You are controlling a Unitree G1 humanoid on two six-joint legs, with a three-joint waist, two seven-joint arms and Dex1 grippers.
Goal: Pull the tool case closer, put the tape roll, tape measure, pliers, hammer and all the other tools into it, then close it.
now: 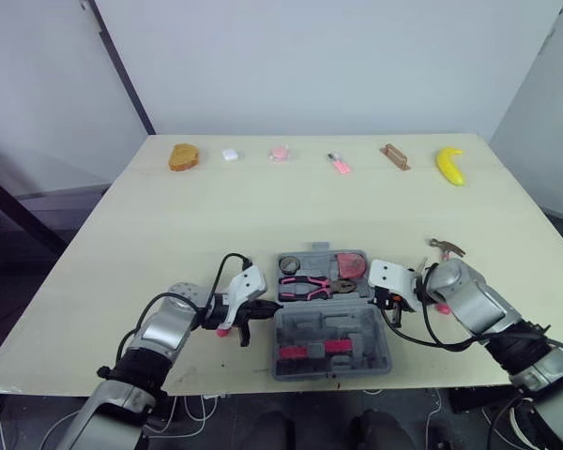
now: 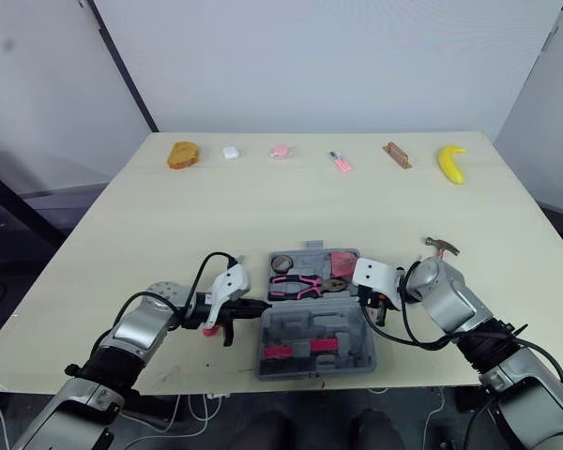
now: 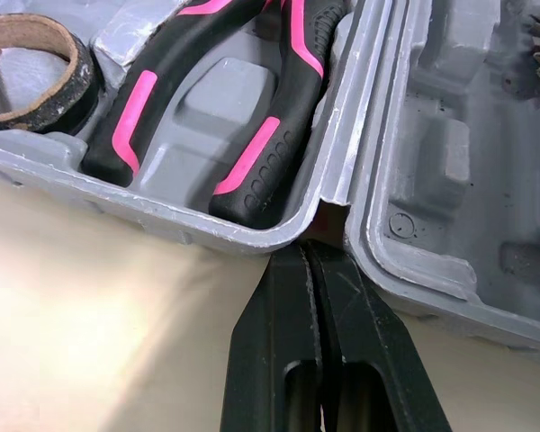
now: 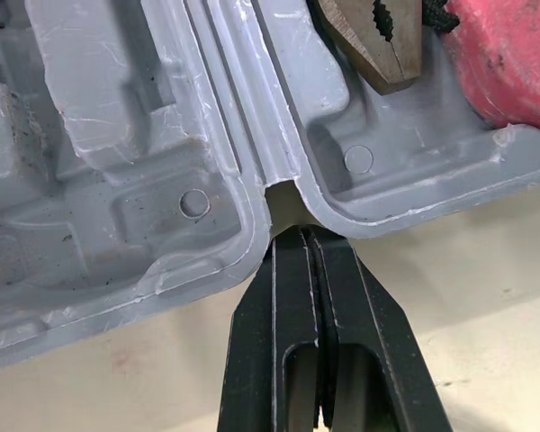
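Left gripper [image 3: 304, 261] and right gripper [image 4: 308, 238], fingers pressed together, sit at the open tool case's [image 1: 366, 352] hinge ends. The hammer [image 1: 446, 247] lies to its right.

Pale wooden table [image 1: 263, 216], seen from its near edge, with a white wall [image 1: 338, 56] behind. A row of six items lies along the far edge, each well apart from the next. From left to right: a brown bread-like piece [image 1: 183, 157]; a small white case [image 1: 230, 155]; a pale pink object [image 1: 279, 152]; a slim pink-and-white item [image 1: 339, 164]; a brown block [image 1: 395, 157], set at an angle; a yellow banana [image 1: 451, 165]. A dark pole [image 1: 122, 70] slants behind the far left corner.
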